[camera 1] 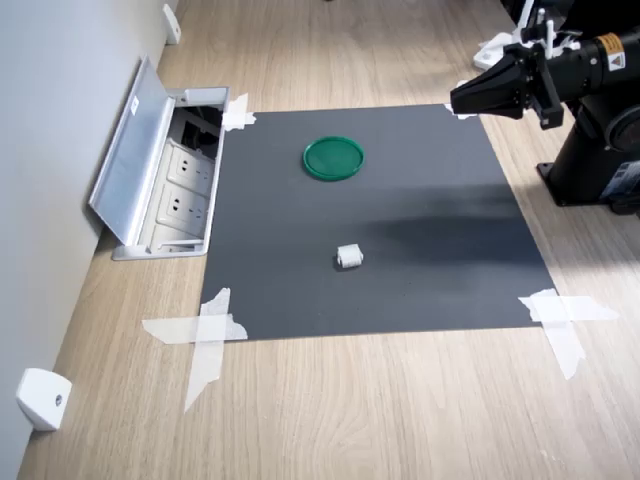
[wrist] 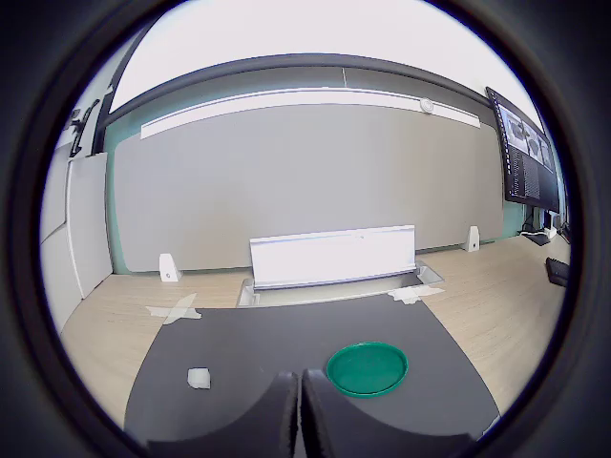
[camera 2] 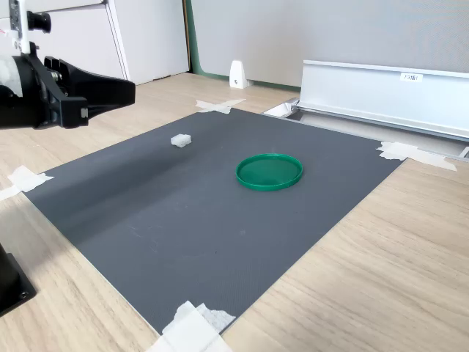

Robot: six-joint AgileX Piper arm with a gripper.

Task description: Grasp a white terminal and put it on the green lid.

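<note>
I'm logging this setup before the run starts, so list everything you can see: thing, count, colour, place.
white terminal: one, white, on the mat, apart from the lid.
green lid: one, dark green, on the mat, empty.
mat: one, dark grey, flat on the table.
tape strips: several, white, at the mat's corners.
socket box: one, silver lid open, by the wall beyond the mat's edge at the first exterior view's left.
white wedge pieces: two along the wall in the first exterior view.
table: one, light wood.
monitor: one, dark, seen in the wrist view.
tool: one, black, shut, raised over a mat corner, holding nothing.
</note>
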